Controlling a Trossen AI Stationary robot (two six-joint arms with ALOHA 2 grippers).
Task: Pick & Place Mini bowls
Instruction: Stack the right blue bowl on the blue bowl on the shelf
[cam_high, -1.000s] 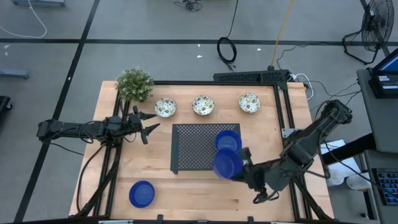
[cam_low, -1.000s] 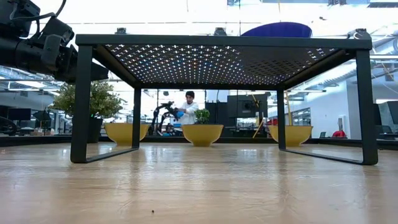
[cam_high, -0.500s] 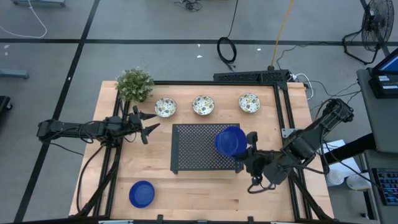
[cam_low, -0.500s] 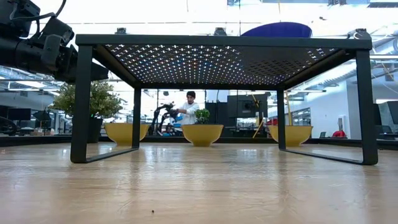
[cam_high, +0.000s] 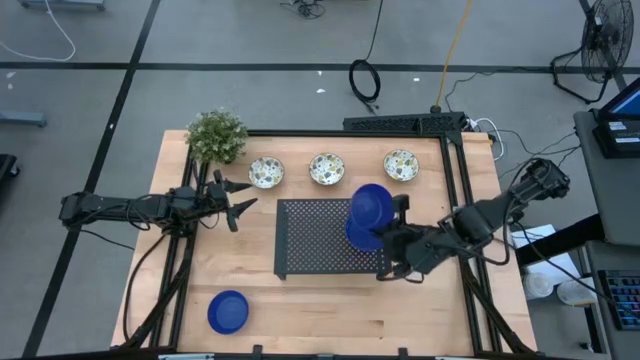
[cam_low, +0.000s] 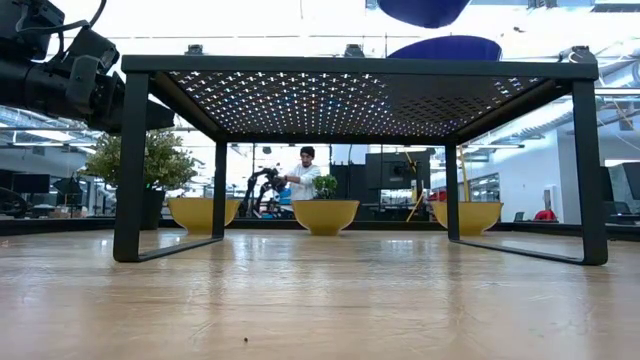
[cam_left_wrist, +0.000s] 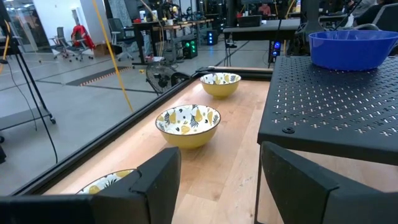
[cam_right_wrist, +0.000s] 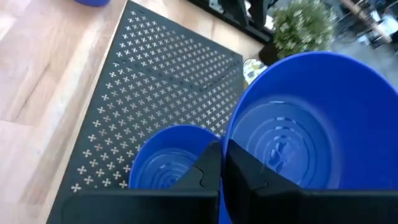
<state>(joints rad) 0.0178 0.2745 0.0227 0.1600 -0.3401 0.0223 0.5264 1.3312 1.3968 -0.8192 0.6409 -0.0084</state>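
Observation:
My right gripper (cam_high: 392, 222) is shut on a solid blue mini bowl (cam_high: 372, 203), held above the black perforated tray (cam_high: 310, 240); the bowl shows large in the right wrist view (cam_right_wrist: 311, 118) and at the top of the low view (cam_low: 425, 9). A second blue bowl (cam_high: 360, 237) stands on its base on the tray's right part (cam_right_wrist: 166, 167). A third blue bowl (cam_high: 228, 311) sits on the table at the near left. Three white patterned bowls (cam_high: 266, 172) (cam_high: 327, 168) (cam_high: 401, 164) stand in a row behind the tray. My left gripper (cam_high: 240, 200) is open and empty, left of the tray. My right gripper holds the blue bowl by its rim (cam_right_wrist: 231, 144), one finger outside the wall (cam_right_wrist: 208, 169) and one inside (cam_right_wrist: 252, 171). The fingers come from the table's right, slanting downward. The bowl is lifted clear above the tray and the other blue bowl, tilted.
A small green bushy plant (cam_high: 216, 135) stands at the far left corner. The tray stands on legs (cam_low: 130, 160) with open room beneath it. Black frame rails run along the table's far and right edges (cam_high: 455, 170). A person shows far behind the table (cam_low: 303, 172).
My right gripper has carried the blue bowl from the tray's near right corner toward the table's far edge, so that it now hangs over the tray above the other blue bowl and shows at the top of the low view. The gripper has stayed shut on it.

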